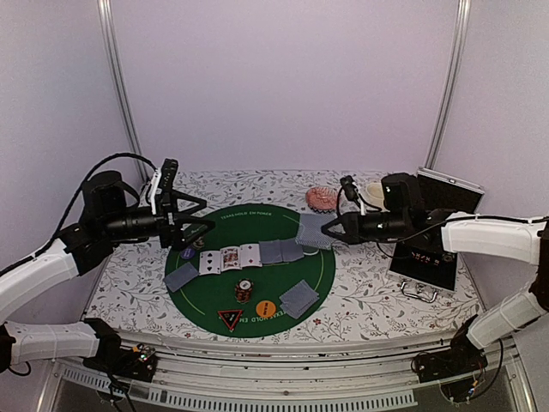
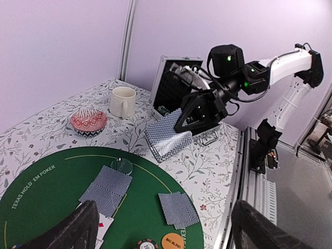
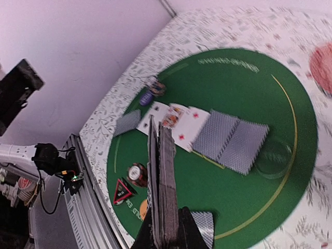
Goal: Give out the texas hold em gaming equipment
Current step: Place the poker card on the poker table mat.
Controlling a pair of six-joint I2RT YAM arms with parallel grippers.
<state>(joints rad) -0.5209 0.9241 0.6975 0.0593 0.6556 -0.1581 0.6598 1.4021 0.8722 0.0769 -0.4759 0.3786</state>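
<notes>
Floral surface (image 1: pixel 369 309), green mat (image 1: pixel 292 287). R hand (image 1: pixel 328 228) clamped narrow on card deck (image 1: pixel 313 232), airborne near mat's right rim. L hand (image 1: pixel 208 213) wide, empty, over left rim. Risk: spill onto dealt cards (image 1: pixel 279 251), owing to edge-only pinch on fanning deck.

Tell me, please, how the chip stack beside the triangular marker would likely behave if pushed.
The chip stack looks like loose discs, so a sideways push would probably shear or topple it rather than slide it whole. It rests on the green mat, which likely adds drag. Spilled chips could roll.
</notes>
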